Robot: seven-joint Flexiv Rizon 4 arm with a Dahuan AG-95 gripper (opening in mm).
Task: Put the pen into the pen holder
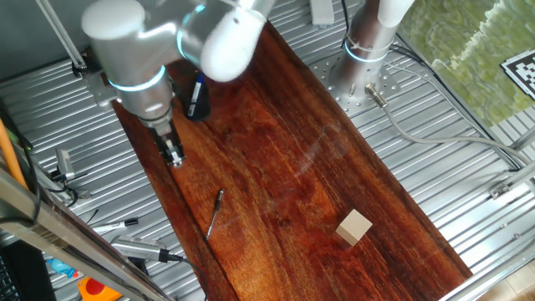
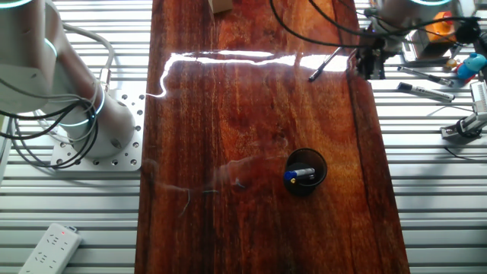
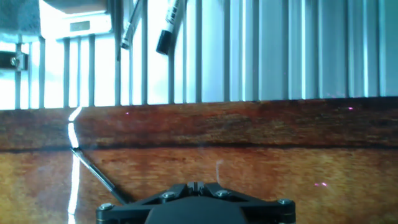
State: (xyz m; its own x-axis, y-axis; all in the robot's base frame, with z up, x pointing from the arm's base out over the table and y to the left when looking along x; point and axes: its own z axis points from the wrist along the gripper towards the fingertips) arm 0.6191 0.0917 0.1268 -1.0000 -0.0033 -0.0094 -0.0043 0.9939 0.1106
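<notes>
The pen (image 1: 215,213) is slim and dark and lies flat on the wooden board, towards its near left edge. It also shows in the other fixed view (image 2: 325,63) and at the lower left of the hand view (image 3: 99,175). The pen holder (image 1: 196,101) is a small black cup at the far end of the board, with a blue pen in it (image 2: 305,172). My gripper (image 1: 175,157) hangs over the board's left edge, between holder and pen. It is apart from both, and its fingers are together and hold nothing (image 2: 370,67) (image 3: 196,185).
A tan wooden cube (image 1: 354,227) sits on the board at the near right. Loose markers (image 1: 134,247) lie on the ribbed metal table left of the board (image 3: 171,22). A second arm's base (image 1: 368,46) stands at the far right, with cables beside it.
</notes>
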